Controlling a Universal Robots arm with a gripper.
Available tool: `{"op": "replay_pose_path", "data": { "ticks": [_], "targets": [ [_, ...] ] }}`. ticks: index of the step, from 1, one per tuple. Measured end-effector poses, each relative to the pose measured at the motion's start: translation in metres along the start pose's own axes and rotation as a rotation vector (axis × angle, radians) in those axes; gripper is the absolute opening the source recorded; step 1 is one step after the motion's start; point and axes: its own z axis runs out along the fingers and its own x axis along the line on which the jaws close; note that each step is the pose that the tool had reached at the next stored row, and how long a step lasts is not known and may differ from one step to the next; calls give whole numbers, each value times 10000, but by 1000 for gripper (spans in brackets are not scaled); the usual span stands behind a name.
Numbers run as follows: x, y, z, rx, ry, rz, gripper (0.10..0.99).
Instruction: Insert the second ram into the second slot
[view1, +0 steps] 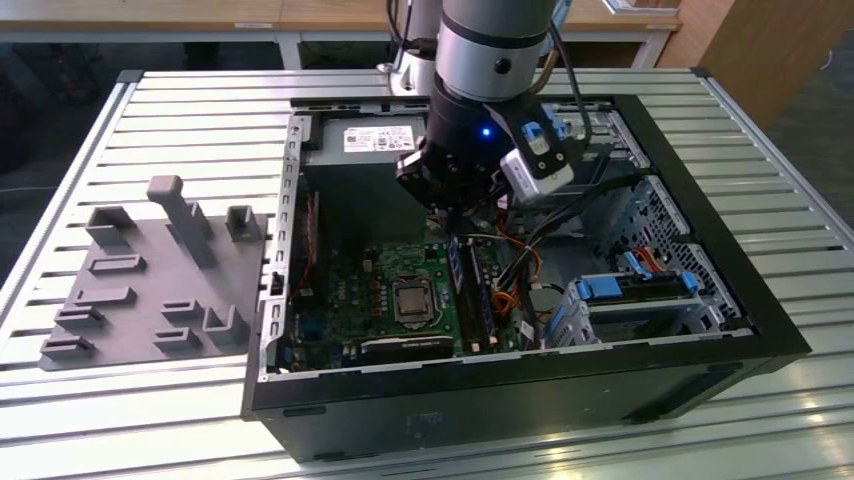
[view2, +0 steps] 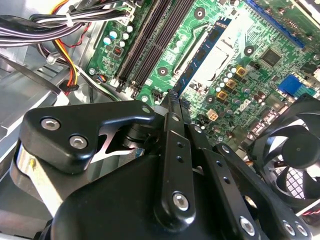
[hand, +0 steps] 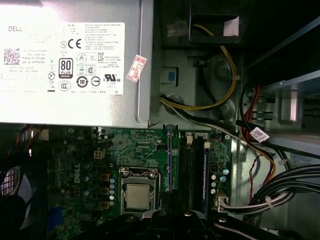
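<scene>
The gripper (view2: 173, 100) is pressed together on the second ram (hand: 170, 160), its black fingers (view2: 173, 145) pinching one end of the thin blue stick. In the first wrist view the stick shows edge-on, just beside the processor socket (hand: 137, 194), between the socket and the black slots (hand: 185, 167) and parallel to them. Whether its lower edge touches the board I cannot tell. A blue strip (hand: 205, 170) lies along the slot farthest from the socket.

In the exterior view the arm (view1: 487, 50) comes almost straight down into the open computer case (view1: 534, 410), with its wrist upright above the ram slots beside the socket. A camera box (view1: 541, 165) is strapped to the wrist on the side away from the socket. The silver power supply (hand: 75, 60) sits beyond the socket, against the case wall. A grey fixture plate (view1: 147, 290) lies on the slatted table outside the case, well apart from the socket.
</scene>
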Motion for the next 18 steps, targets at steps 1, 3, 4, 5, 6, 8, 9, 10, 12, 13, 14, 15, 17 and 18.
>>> {"op": "replay_pose_path", "data": {
  "ticks": [1,3,4,5,6,8,9,10,12,13,14,15,17,18],
  "targets": [
    [0,0,3,-1,0,0,114],
    [0,0,8,0,0,1,114],
    [0,0,11,0,0,1,114],
    [-1,0,14,-1,0,1,114],
    [-1,0,17,0,0,1,114],
    [-2,-8,28,1,0,7,114],
    [-3,-19,36,0,0,18,114],
    [-2,-31,43,-2,0,26,114],
    [-2,-46,53,-2,0,37,114],
    [-3,-52,59,-3,0,41,114],
    [-3,-56,64,-4,0,48,114],
    [-3,-59,69,-5,-1,57,114],
    [-6,-60,85,-4,0,73,114],
    [-13,-60,87,-3,1,78,114]
  ]
}}
